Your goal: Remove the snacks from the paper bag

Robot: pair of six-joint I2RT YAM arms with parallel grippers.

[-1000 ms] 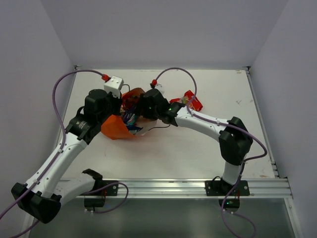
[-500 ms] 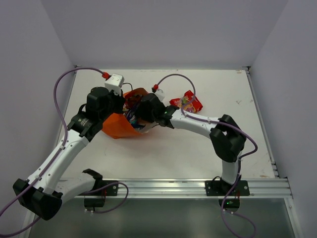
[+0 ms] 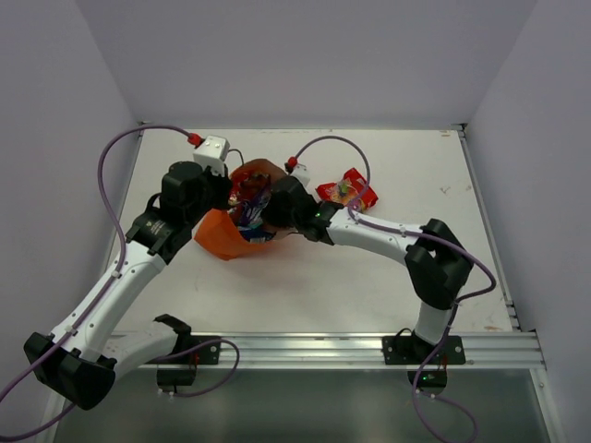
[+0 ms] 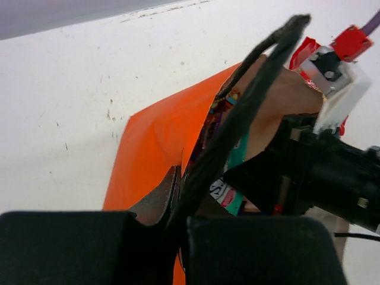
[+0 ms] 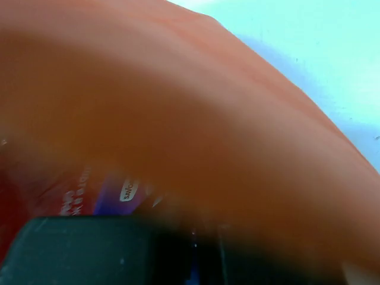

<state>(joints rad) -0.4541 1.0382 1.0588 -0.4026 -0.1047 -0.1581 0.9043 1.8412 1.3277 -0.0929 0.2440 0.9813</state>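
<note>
Over on the left, the left gripper is clamped tight on the near rim of the paper bag, with a dark cord handle rising up from between its fingers. The orange bag lies on its side on the white table, left of the middle, with its mouth turned towards the right arm and held open. From where I stand, a bunch of glossy packets pokes out of that mouth, with red, purple and blue print on them and a strip of teal showing among them in the left wrist view. The right gripper is pushed into the opening right up against them, its jaws drawn together. Its own camera is so close and blurred that I cannot tell for sure whether a packet is pinched between the fingers, though printed foil sits just beyond them. Further right, clear of the bag, a couple of red packets lie on the table behind the right forearm.
</note>
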